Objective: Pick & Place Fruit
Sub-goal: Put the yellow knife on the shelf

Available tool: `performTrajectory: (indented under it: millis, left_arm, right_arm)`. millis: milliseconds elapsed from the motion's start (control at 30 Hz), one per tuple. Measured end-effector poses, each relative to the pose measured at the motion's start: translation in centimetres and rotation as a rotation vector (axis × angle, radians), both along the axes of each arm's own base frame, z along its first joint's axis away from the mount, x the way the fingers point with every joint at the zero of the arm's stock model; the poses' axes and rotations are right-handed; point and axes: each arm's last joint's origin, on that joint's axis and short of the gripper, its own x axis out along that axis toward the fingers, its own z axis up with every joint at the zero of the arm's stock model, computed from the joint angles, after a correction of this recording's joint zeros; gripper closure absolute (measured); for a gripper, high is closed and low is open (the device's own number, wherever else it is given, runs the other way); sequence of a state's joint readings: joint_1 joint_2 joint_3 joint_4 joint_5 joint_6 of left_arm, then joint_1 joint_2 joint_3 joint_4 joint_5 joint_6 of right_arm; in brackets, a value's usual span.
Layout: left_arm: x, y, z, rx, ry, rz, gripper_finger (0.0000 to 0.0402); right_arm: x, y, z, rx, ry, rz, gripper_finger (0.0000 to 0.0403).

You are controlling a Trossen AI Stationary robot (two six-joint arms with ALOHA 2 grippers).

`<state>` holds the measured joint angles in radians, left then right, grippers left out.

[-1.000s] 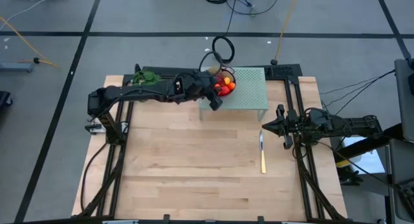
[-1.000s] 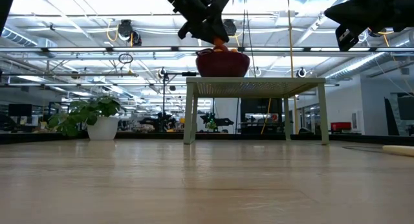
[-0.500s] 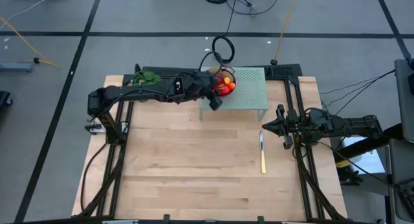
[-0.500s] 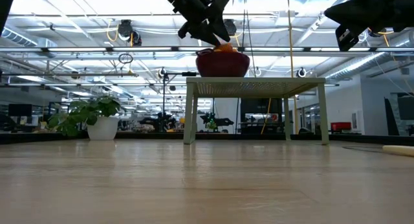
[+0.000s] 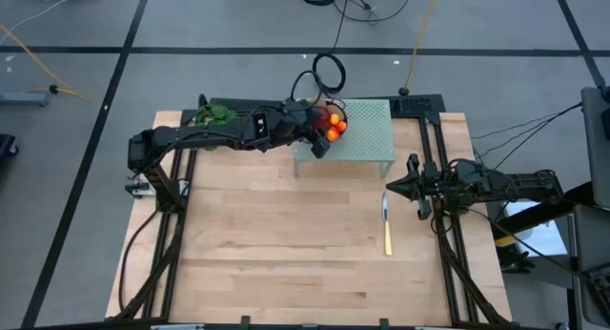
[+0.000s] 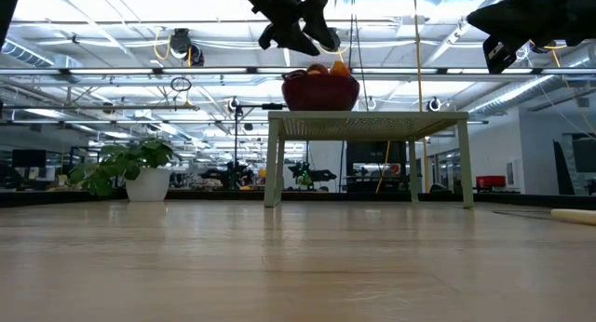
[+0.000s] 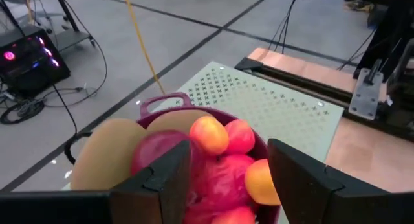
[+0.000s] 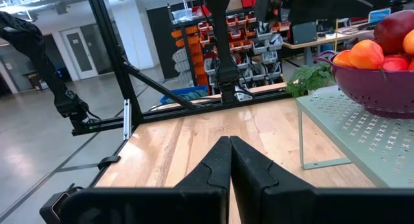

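Observation:
The fruit lies heaped in a dark red bowl (image 5: 331,126) (image 6: 320,91) on a pale green perforated stand (image 5: 367,137) at the table's far side. In the left wrist view I see two olive-brown kiwis (image 7: 107,153), a dark red round fruit (image 7: 162,154) and small orange-red pieces (image 7: 208,134). My left gripper (image 5: 319,145) (image 6: 312,43) (image 7: 229,169) hovers open and empty just above the bowl's near-left rim. My right gripper (image 5: 388,185) (image 8: 229,146) waits shut at the table's right edge, in the air.
A yellow-handled knife (image 5: 387,227) lies on the wood near the right gripper. A green leafy bunch (image 5: 214,112) sits at the table's far left corner. The stand (image 6: 372,125) rests on thin legs. Bare wood spreads across the table's middle and near side.
My left gripper has risen from the bowl's heap and now hangs clear above it. A small orange piece that was at its fingertips a second ago now lies on top of the fruit in the bowl. The right arm has kept still.

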<state>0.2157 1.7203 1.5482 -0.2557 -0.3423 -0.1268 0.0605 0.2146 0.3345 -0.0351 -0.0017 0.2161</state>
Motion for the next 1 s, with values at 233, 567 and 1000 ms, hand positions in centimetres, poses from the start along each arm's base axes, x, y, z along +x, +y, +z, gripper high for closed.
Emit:
performTrajectory:
  millis: [233,567,1000]
  left_arm:
    - [-0.8,-0.7,1.2,-0.043,-0.053,0.016,0.0197]
    - [-3.1,-4.0,4.0,-0.104,-0.129,0.025,0.0224]
    - [-4.5,-9.6,4.2,-0.193,-0.050,-0.097,0.0314]
  right_arm:
    - [0.0,0.0,0.0,0.000,0.000,0.000,0.0403]
    - [0.0,0.0,-0.1,0.063,0.022,0.007,0.0403]
    - [0.0,0.1,-0.2,0.301,0.051,0.026,0.0403]
